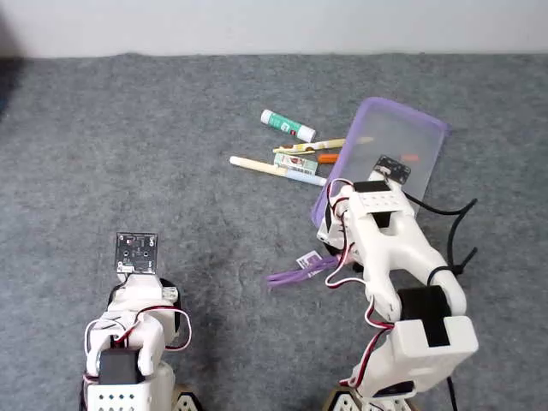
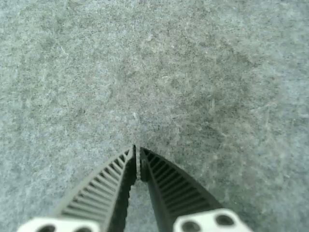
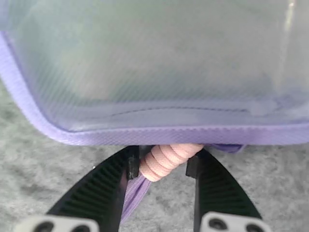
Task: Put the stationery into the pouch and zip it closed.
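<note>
The translucent purple pouch [image 1: 390, 137] lies at the back right, partly under my right arm [image 1: 377, 214]. In the right wrist view my right gripper [image 3: 164, 164] is closing on a pink ribbed stick [image 3: 166, 158] right at the pouch's purple seam [image 3: 154, 135]. More stationery lies just left of the pouch: a green-and-white glue stick [image 1: 288, 126], a cream pen [image 1: 276, 169] and an orange piece [image 1: 326, 157]. My left gripper [image 2: 137, 155] is shut on nothing, low over bare carpet at the front left [image 1: 137, 253].
A purple strap [image 1: 295, 272] with a small white tag [image 1: 308, 259] trails on the grey carpet left of the right arm. Black cables [image 1: 449, 231] loop to the right of that arm. Open carpet [image 1: 128, 128] spreads across the left and middle.
</note>
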Robot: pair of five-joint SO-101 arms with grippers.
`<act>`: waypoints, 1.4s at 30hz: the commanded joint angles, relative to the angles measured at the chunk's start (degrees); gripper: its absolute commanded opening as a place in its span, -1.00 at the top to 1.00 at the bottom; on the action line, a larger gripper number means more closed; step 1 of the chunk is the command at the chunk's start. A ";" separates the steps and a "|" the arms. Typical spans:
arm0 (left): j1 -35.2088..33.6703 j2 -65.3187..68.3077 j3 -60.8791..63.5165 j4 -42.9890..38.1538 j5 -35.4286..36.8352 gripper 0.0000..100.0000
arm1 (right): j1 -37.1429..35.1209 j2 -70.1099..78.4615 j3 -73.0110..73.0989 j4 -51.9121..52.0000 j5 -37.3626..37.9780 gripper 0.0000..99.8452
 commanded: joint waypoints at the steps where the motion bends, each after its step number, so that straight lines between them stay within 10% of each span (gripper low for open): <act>1: -0.26 -0.70 -0.48 0.26 0.26 0.97 | 2.07 0.04 0.26 2.42 -0.09 0.65; 19: -0.26 -0.70 -0.48 0.26 0.26 0.97 | 2.95 -3.03 -2.46 10.51 8.97 0.98; 42: -0.26 -0.70 -0.48 0.26 0.26 0.97 | 2.95 -53.76 -4.04 15.87 33.23 0.98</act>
